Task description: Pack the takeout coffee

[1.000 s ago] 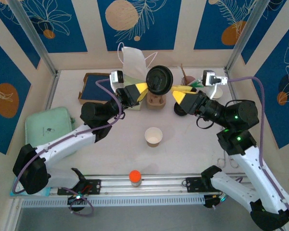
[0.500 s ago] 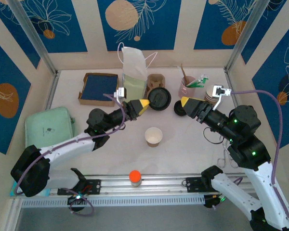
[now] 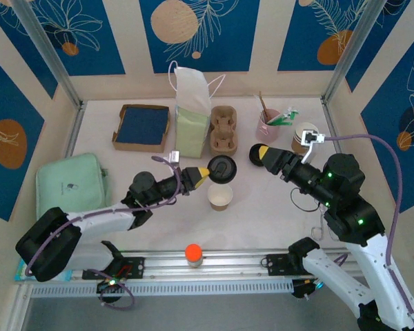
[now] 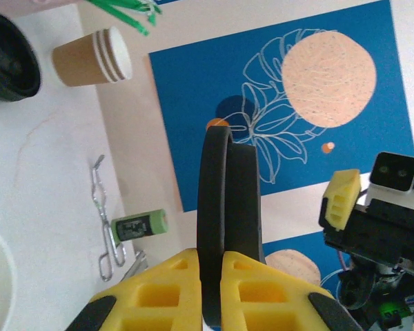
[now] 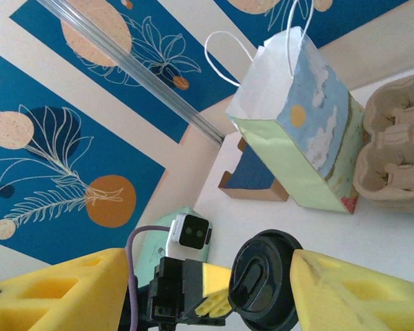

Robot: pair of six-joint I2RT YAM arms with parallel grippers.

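Now: left gripper [image 3: 203, 174] is pinching the black lid [image 3: 222, 167] by its rim. In the left wrist view the lid runs edge-on between the yellow pads [image 4: 159, 293], which are pressed tight on it. Right gripper [image 3: 262, 152] is spread wide with nothing between its fingers, off to the right of the lid.

Relation that matters: the open paper cup [image 3: 220, 196] stands upright on the table [image 3: 283, 207], just on the bases' side of the lid and a touch right of the left fingertips. Lid and cup are close; I cannot tell whether they touch. The lid face is roughly level, not centred over the cup mouth.

I judge capping falls to the left arm, since it is nearer and has the lid: centre it, press. The cup is unheld and may tip. Carrier [image 3: 223, 129] and bag [image 3: 192, 110] stand at the far side.
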